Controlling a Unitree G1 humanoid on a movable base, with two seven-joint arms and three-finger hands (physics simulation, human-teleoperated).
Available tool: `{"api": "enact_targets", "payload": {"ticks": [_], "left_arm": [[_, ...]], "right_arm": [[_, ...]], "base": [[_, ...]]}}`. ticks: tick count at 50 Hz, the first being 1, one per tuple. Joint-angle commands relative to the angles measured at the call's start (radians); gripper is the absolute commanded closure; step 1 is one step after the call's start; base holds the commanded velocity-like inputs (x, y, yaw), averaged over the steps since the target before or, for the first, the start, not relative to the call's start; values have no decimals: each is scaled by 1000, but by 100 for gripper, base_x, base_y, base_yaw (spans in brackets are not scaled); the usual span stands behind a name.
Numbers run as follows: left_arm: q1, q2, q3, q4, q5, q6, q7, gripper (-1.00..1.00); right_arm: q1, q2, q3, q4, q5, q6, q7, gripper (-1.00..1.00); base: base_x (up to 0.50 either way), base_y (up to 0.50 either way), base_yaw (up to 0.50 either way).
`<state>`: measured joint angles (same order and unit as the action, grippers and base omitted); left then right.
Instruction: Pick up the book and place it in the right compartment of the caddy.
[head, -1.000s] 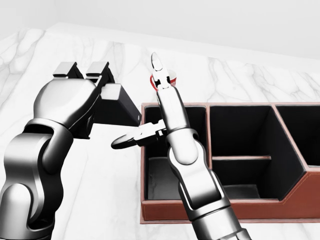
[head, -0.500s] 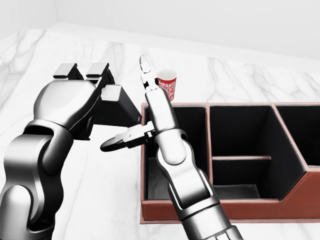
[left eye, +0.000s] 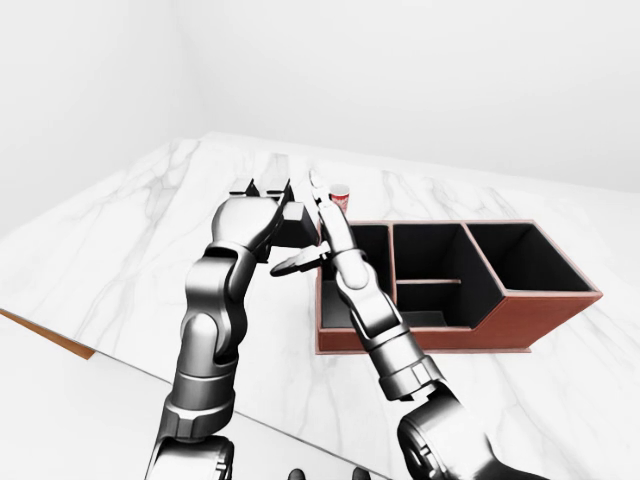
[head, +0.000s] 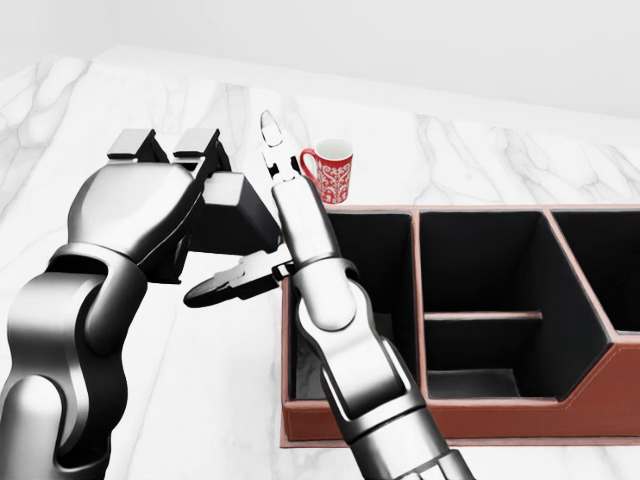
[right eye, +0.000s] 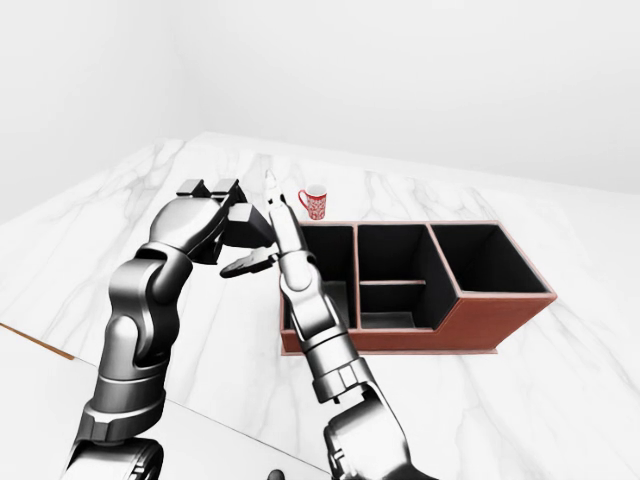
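The book (head: 238, 214) is a dark block held above the marble table, just left of the caddy's left end. My left hand (head: 185, 165) is shut on it, fingers over its top. My right hand (head: 255, 228) is open beside the book's right side, one finger pointing up and the thumb reaching left under it. The brown caddy (head: 480, 209) with black lining lies to the right. Its right compartment (left eye: 525, 258) holds nothing. My right forearm crosses the caddy's left compartment and hides part of it.
A red patterned mug (head: 331, 170) stands on the marble table (left eye: 130, 250) just above the caddy's left end. The table's near-left edge (left eye: 45, 337) shows a wooden rim. A white wall rises behind the table.
My right hand has swung left toward the book, uncovering the red mug behind it. The left hand and the book have hardly moved.
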<state>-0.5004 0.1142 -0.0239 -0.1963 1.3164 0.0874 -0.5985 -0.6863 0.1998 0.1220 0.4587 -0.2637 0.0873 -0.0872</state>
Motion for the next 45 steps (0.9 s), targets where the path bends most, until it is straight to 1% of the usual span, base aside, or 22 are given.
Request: {"api": "enact_targets", "payload": {"ticks": [1, 7, 8, 9, 10, 12, 13, 17, 18, 20, 21, 24, 27, 28, 29, 30, 35, 37, 38, 39, 43, 45], "left_arm": [[-1, -5, 7, -30, 42, 0, 5, 100], [-2, -7, 6, -25, 41, 0, 10, 100], [-1, -7, 6, -26, 41, 0, 9, 100], [-2, -7, 6, -27, 41, 0, 8, 100], [-3, -6, 7, -27, 41, 0, 7, 100], [-3, -5, 8, -29, 41, 0, 5, 100], [-4, -4, 9, -28, 40, 0, 6, 100], [-6, -3, 10, -22, 38, 0, 11, 100], [-7, -2, 10, -21, 37, 0, 12, 100], [-8, -2, 10, -22, 37, 0, 10, 100], [-10, -1, 10, -21, 38, 0, 11, 100], [-10, 0, 11, -25, 40, 0, 9, 100], [-9, -1, 10, -30, 42, 0, 5, 100], [-10, 0, 11, -26, 41, 0, 8, 100], [-10, 0, 11, -26, 41, 0, 9, 100], [-11, 0, 11, -26, 41, 0, 8, 100], [-11, 1, 12, -28, 41, 0, 6, 100], [-14, 1, 13, -30, 41, 0, 3, 100], [-16, 2, 13, -30, 40, 0, 2, 100], [-17, 2, 14, -30, 40, 0, 2, 100], [-19, 2, 13, -32, 40, 0, 0, 100], [-20, 2, 13, -34, 40, 0, -2, 100]], "right_arm": [[-6, 11, 5, 17, -9, 0, -2, -100], [-1, 13, 6, 90, -10, 0, -14, -100], [-6, 15, 5, 61, -11, 0, -4, -100], [-2, 16, 6, 61, -11, 0, -3, -68], [-3, 18, 9, 21, -13, 0, 8, 100], [2, 19, 12, 10, -16, 0, 9, 100], [14, 17, 13, 72, -16, 0, -6, 100], [4, 23, 12, 12, -20, 0, 9, 100], [16, 19, 11, 78, -18, 0, -7, 100], [12, 17, 7, 106, -16, -19, -12, 100], [7, 18, 5, 83, -17, 0, -6, 100], [5, 21, 8, 18, -17, 0, 8, 100], [13, 18, 8, 86, -15, 0, -8, 100], [12, 17, 6, 105, -14, -18, -12, 100], [12, 17, 6, 108, -14, -20, -13, 100], [2, 19, 5, 47, -15, 0, 2, 100], [5, 21, 11, 9, -17, 0, 9, 100], [16, 18, 11, 81, -16, -1, -8, 100], [14, 17, 9, 90, -16, -8, -9, 100], [1, 19, 6, 38, -16, 0, 5, 100], [14, 17, 8, 86, -17, -5, -7, 100], [1, 21, 8, 7, -18, 0, 11, 100]], "base": [[0, 0, 0], [0, 0, 0], [0, 0, 0], [0, 0, 0], [0, 0, 0], [0, 0, 0], [0, 0, 0], [0, 0, 0], [0, 0, 0], [0, 0, 0], [0, 0, 0], [0, 0, 0], [0, 0, 0], [0, 0, 0], [0, 0, 0], [0, 0, 0], [0, 0, 0], [0, 0, 0], [0, 0, 0], [0, 0, 0], [0, 0, 0], [0, 0, 0]]}}
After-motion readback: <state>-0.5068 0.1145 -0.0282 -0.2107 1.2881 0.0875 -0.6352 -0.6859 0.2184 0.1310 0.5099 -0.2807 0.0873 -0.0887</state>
